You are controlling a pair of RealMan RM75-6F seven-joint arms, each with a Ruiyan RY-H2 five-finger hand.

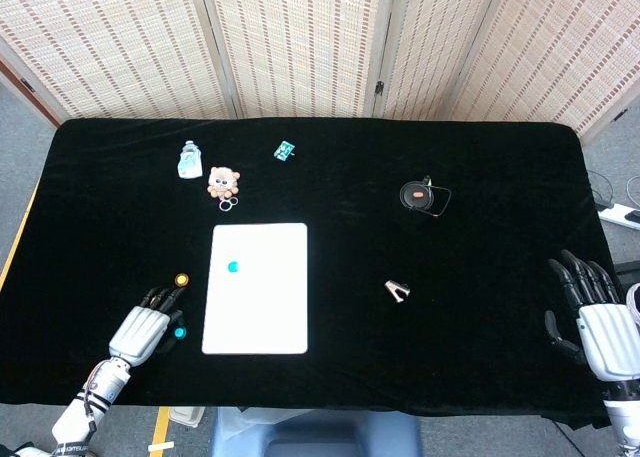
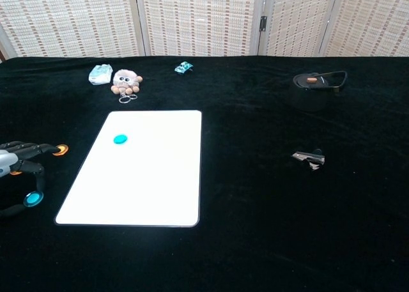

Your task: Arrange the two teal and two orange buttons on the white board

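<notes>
The step in hand, judged from the layout, is picking up the loose teal button (image 2: 32, 199) with the left hand (image 1: 143, 329) and carrying it to the white board (image 1: 256, 317). To do it well, settle thumb and one finger on opposite edges of the disc, confirm a firm pinch, lift clear of the black cloth, and release flat on a bare part of the board, apart from the teal button already on the board (image 1: 233, 267). In the chest view the loose teal button sits at the tip of the curved thumb, touching or nearly so; whether it is pinched cannot be told. The other fingers (image 2: 33, 149) reach forward, lying close together, except one that bends down to the button, opposite the thumb. An orange button (image 1: 181, 279) lies on the cloth just beyond those fingertips, between them and the board's near-left edge. The second orange button shows partly under the left hand in the chest view. The right hand (image 1: 598, 317) is held above the right edge of the table, fingers extended and slightly apart, holding nothing, well apart from every button.
</notes>
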